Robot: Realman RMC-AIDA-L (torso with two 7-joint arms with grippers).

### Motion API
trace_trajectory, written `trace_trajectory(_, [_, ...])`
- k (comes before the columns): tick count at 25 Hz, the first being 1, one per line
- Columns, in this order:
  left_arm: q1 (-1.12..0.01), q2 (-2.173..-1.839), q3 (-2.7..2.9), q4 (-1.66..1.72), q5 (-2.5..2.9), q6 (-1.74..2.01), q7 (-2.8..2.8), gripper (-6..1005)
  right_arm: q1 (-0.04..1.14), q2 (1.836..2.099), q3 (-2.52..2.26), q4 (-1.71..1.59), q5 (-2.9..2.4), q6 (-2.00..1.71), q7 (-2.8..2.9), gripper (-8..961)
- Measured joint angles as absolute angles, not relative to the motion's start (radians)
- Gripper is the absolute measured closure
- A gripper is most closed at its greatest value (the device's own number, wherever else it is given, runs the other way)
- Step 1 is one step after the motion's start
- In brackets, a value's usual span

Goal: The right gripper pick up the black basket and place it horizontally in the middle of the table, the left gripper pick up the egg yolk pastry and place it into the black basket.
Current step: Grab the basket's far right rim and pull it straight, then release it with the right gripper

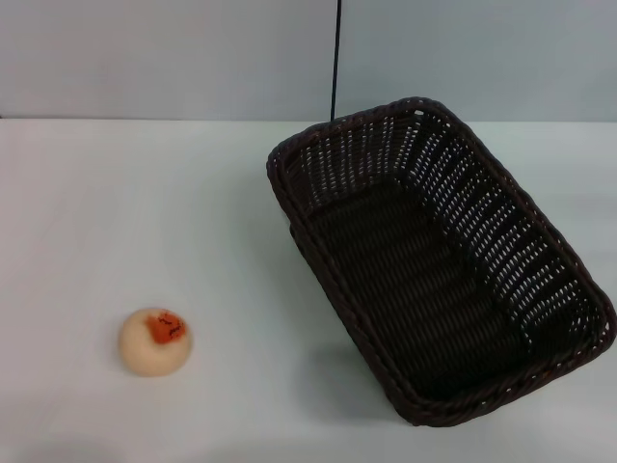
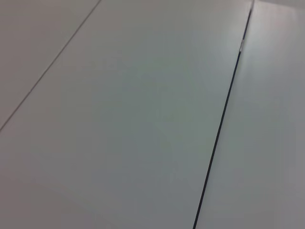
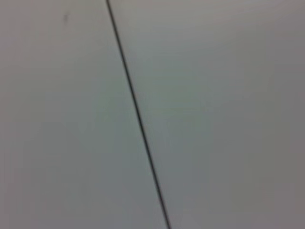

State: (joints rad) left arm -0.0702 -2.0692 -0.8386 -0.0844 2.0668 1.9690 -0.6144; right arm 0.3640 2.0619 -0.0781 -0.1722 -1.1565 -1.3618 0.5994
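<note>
Neither claw is in view yet, so can't tell their state; black basket (image 1: 439,260) sits skewed at 3 o'clock on the table (image 1: 145,212), egg yolk pastry (image 1: 155,340) waiting at 8 o'clock.

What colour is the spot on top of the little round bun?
Orange-red, on the cream-beige egg yolk pastry; the head view shows it best.

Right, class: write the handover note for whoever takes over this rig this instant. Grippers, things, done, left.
Neither gripper is in view; both wrist views show only pale panels with a dark seam.
The black basket sits askew on the right side of the table, empty.
The egg yolk pastry lies apart on the near left.
Done: nothing.
Left: straighten and centre the basket, then put the pastry in.
</note>
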Motion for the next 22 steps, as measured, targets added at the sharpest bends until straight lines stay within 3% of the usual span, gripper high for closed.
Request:
trace_trajectory(3, [-0.072,-2.069,-0.848,-0.11,2.066,1.97,-0.629,353,0.382,2.032,-0.185,-0.227,-1.158,-1.294,0.709,314])
trace_trajectory(12, [-0.072,-2.072,-0.838,-0.122,2.074,1.974,-0.63,360,0.344,1.996,-0.375,-0.442,-1.237,-1.302,1.011,313])
trace_trajectory(18, [-0.068,-2.073,-0.82,-0.141,2.077,1.972,-0.62,364,0.334,1.949,-0.385,-0.67,-1.532,-1.411,1.388,314])
trace_trajectory(22, [-0.077,-2.07,-0.82,-0.139,2.075,1.969,-0.621,367,0.344,1.938,-0.38,-0.81,-1.68,-1.477,1.567,314])
